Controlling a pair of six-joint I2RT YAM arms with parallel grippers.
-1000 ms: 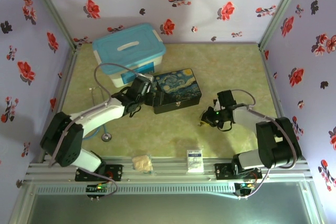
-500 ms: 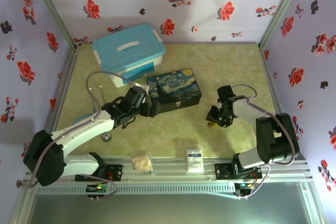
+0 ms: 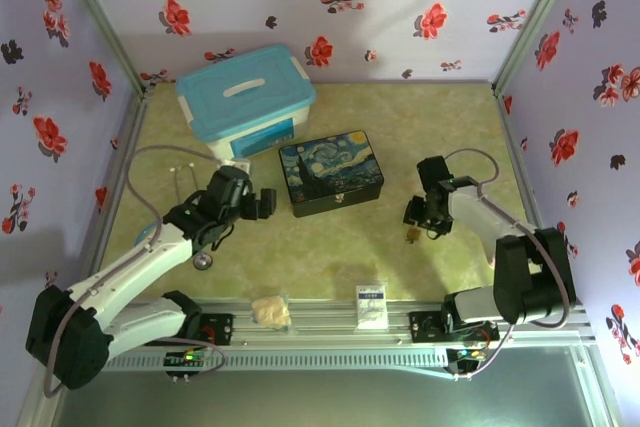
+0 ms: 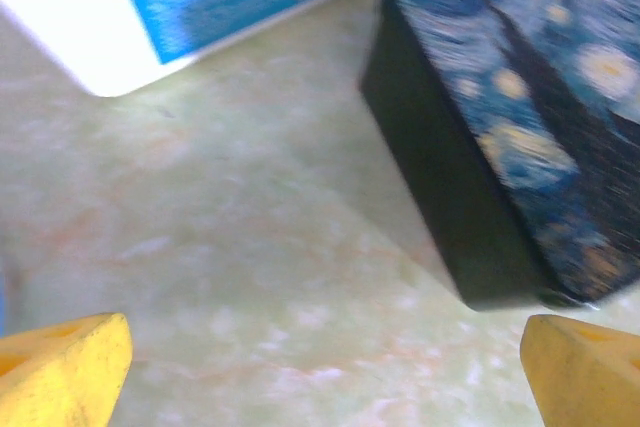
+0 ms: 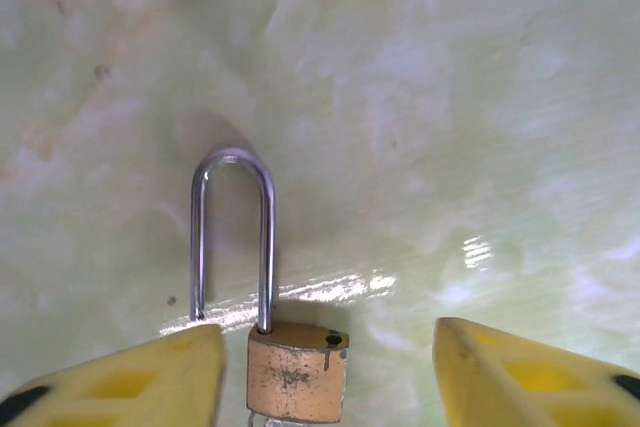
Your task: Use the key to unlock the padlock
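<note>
- Left arm has pulled back from the Starry Night box to the left of the top view, while the right arm's jaws have spread.
- Released, the right gripper straddles the padlock, which lies loose at bottom centre of the wrist view, long axis up-frame.
- One leg of the shackle stands outside the body; the key cannot be made out.
- Wide open and empty, the left gripper sits well apart, with bare table around the padlock.

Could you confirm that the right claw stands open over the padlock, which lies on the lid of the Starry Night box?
Not quite: the padlock lies on the green table, not on the Starry Night box, which sits apart. The right wrist view shows it there, with the right claw open over it.
</note>
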